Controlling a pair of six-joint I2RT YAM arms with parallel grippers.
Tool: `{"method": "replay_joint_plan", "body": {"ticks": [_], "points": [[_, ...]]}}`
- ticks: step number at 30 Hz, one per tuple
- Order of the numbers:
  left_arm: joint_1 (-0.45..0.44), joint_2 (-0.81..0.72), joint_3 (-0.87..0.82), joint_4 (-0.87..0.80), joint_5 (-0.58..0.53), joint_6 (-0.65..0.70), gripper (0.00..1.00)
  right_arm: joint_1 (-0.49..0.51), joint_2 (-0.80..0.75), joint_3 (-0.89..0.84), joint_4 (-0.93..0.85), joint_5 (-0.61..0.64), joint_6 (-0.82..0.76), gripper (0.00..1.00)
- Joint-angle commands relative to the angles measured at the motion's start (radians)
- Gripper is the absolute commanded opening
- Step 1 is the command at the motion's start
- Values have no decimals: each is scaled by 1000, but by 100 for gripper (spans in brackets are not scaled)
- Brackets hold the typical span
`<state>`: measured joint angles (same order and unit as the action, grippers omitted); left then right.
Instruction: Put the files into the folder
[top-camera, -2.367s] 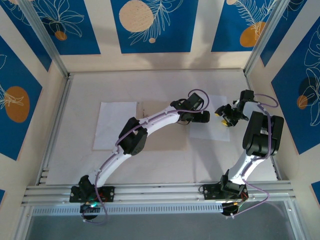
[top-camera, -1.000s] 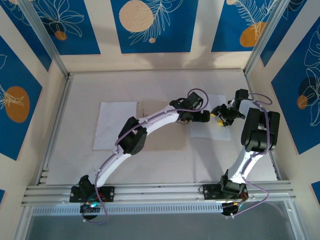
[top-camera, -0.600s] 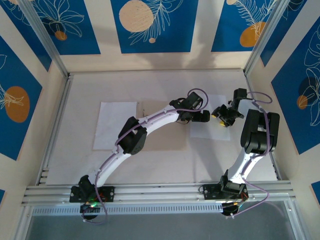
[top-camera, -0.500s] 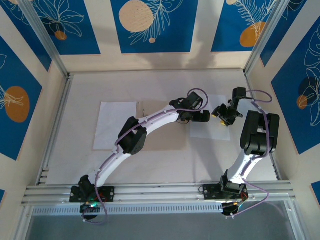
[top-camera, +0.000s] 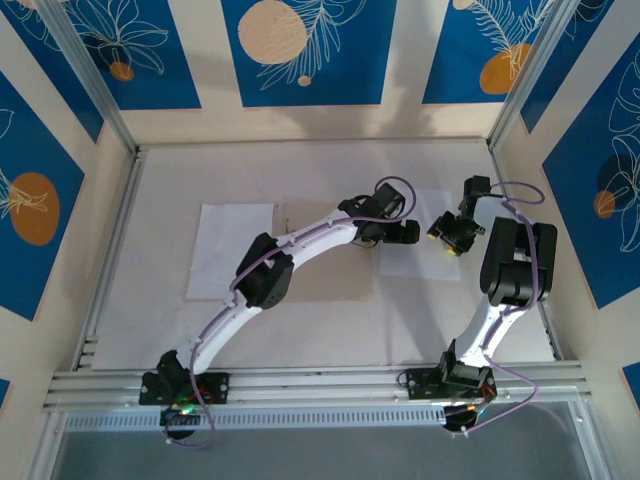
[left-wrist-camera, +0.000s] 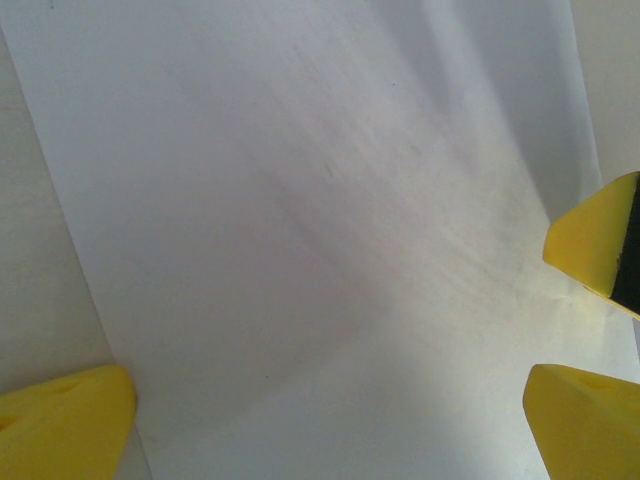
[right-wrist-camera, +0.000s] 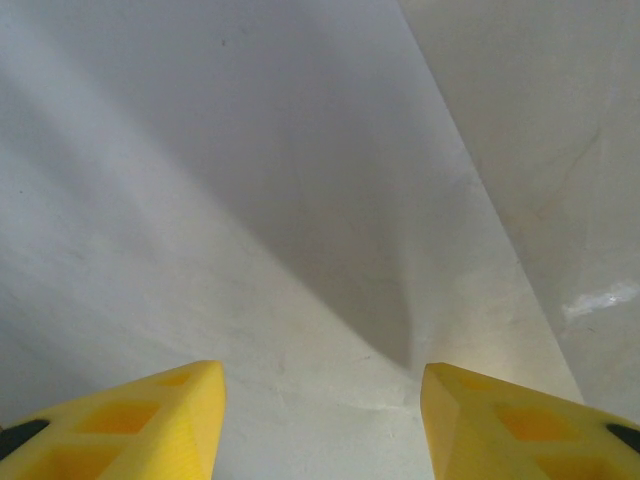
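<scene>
Sheet (top-camera: 420, 262) lay flat under both your grippers, long axis running away from bases. Left gripper (top-camera: 408, 232) spread at its folder-side edge, right gripper (top-camera: 447, 235) spread mid-sheet. Folder (top-camera: 335, 275) sat just left.

Sheets (top-camera: 232, 250) white; folder (top-camera: 335, 280) tan; right claw (right-wrist-camera: 320, 420) yellow-tipped; walls (top-camera: 340, 60) blue w/ orange discs, white leaves.

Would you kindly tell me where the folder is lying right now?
In the top view the folder lies flat at mid-table, partly under the left arm, between the left sheet and the right sheet.
</scene>
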<state>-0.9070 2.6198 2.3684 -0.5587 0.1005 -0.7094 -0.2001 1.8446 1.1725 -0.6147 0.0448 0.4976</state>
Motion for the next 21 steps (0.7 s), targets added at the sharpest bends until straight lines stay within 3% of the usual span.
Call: {"method": "replay_joint_plan", "body": {"ticks": [1,21], "points": [[2,-11,9,-72,44,-25,100,-1,32,17,-17,-36,-11,55],[2,-15,7,-86,64,-46,100,-14,57,-5,45,-279,10,55]]}}
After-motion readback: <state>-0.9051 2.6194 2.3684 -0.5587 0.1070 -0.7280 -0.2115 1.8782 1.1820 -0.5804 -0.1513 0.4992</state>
